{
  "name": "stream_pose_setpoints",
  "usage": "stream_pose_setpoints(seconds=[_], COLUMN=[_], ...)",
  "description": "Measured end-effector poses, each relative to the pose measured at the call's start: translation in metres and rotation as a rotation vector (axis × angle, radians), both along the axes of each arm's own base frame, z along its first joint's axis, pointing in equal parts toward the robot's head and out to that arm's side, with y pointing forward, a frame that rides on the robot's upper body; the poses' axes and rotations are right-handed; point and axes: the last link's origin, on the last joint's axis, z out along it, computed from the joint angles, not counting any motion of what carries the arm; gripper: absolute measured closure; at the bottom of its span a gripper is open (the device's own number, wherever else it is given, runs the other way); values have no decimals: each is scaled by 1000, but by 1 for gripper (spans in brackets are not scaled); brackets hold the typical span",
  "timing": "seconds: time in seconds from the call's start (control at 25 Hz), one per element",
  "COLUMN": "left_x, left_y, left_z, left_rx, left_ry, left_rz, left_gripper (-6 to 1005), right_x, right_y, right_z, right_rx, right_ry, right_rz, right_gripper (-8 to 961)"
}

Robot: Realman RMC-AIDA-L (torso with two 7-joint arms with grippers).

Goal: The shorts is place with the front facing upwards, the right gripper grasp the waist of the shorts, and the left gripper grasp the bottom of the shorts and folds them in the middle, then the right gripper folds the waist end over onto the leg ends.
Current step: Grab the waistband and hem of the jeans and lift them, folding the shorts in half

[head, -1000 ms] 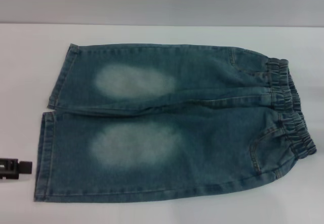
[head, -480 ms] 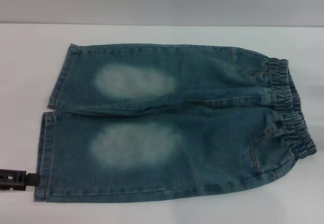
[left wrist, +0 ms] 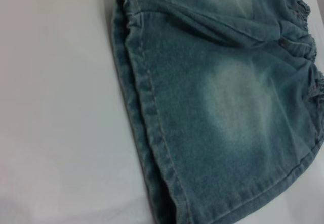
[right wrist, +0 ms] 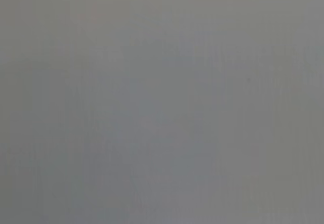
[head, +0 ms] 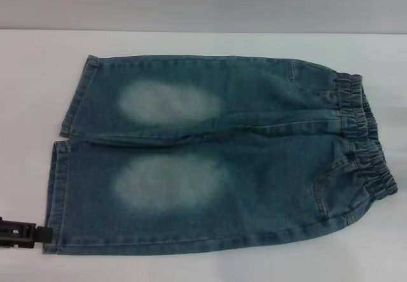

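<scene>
Blue denim shorts (head: 216, 155) lie flat on the white table (head: 32, 104), with the elastic waist (head: 365, 142) at the right and the two leg hems (head: 60, 167) at the left. Each leg has a pale faded patch. My left gripper (head: 25, 234) shows as a dark tip at the lower left edge of the head view, just beside the near leg's hem corner. The left wrist view looks along that near leg's hem (left wrist: 147, 113) from close up, with the shorts (left wrist: 228, 102) filling its far side. My right gripper is out of view; its wrist view is plain grey.
The white table runs back to a grey wall (head: 203, 2). Bare table (left wrist: 55, 107) lies left of the hems and along the front edge.
My left gripper has moved toward the front edge and slightly right, closing in on the near leg's hem corner. The shorts have not moved.
</scene>
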Motion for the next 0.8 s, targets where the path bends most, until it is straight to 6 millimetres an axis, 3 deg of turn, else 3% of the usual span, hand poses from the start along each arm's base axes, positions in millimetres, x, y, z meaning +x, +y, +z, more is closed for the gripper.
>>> stream_pose_setpoints(seconds=[0.8], left_x=[1], left_y=[3], left_z=[-5], left_rx=[-25], left_ry=[19], left_rz=[24], left_gripper=[235], right_x=[-4], right_y=[2], right_z=[-4], right_rx=[-5], right_ry=[-26], right_rz=[17], right_gripper=[472])
